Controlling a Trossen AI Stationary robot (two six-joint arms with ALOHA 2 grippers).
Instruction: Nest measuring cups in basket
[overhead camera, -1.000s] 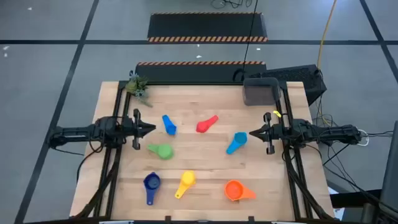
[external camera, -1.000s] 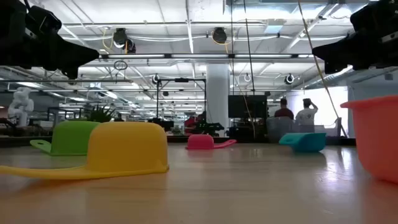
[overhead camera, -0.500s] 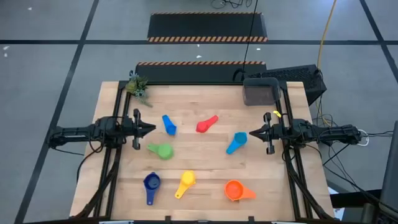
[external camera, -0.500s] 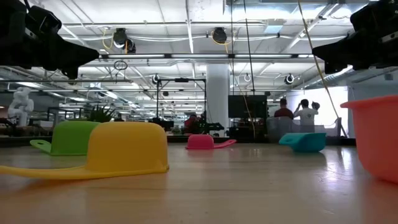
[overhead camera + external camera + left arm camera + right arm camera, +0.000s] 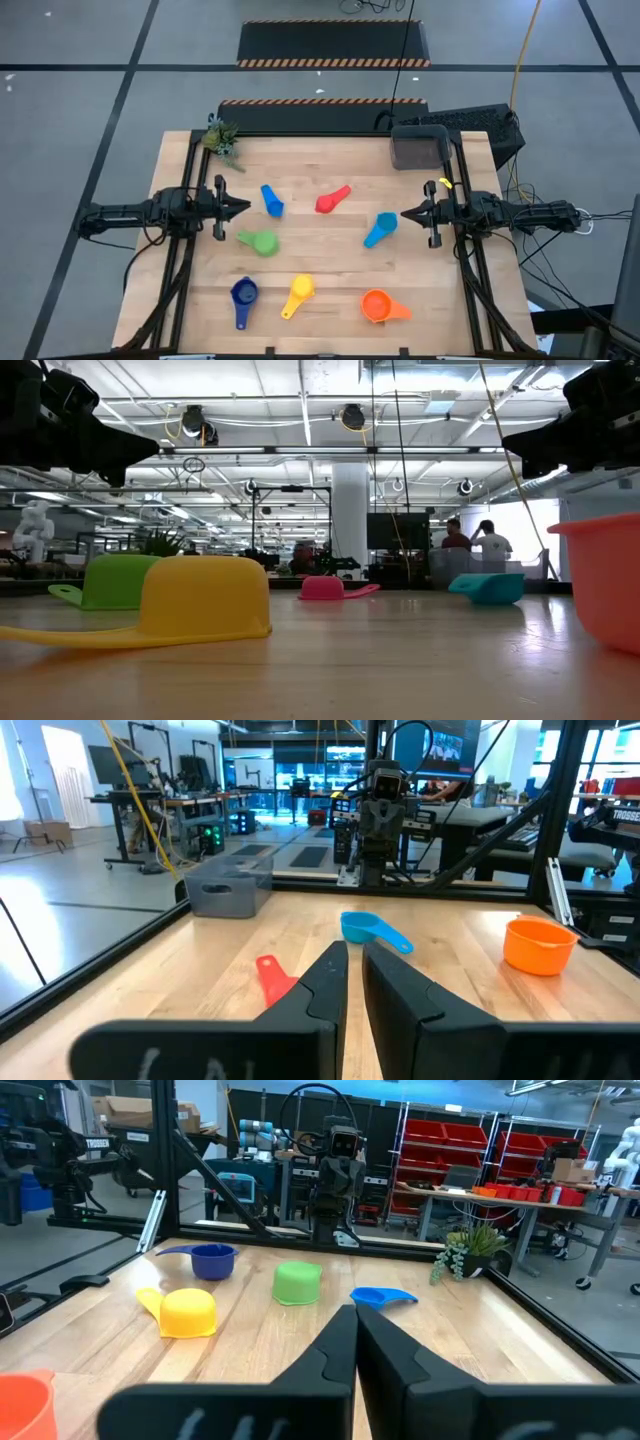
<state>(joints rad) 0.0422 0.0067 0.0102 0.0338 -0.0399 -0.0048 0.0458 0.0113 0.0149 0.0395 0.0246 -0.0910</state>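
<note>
Seven measuring cups lie scattered on the wooden table: blue (image 5: 271,200), red (image 5: 332,199), light blue (image 5: 380,229), green (image 5: 260,242), navy (image 5: 243,296), yellow (image 5: 298,294) and orange (image 5: 380,306). The yellow cup (image 5: 205,598) and the green cup (image 5: 118,582) rest mouth down. The orange and navy cups stand mouth up. The dark grey basket (image 5: 418,148) stands at the far right corner. My left gripper (image 5: 245,207) hovers at the left side, pointing level toward the right, shut but for a thin slit. My right gripper (image 5: 405,213) hovers at the right side, pointing left, shut. Both hold nothing.
A small green plant (image 5: 222,137) sits at the table's far left corner. A black keyboard (image 5: 480,122) lies beyond the far right edge, behind the basket. Dark arm frames run along the left and right table edges. People stand in the room far behind the table.
</note>
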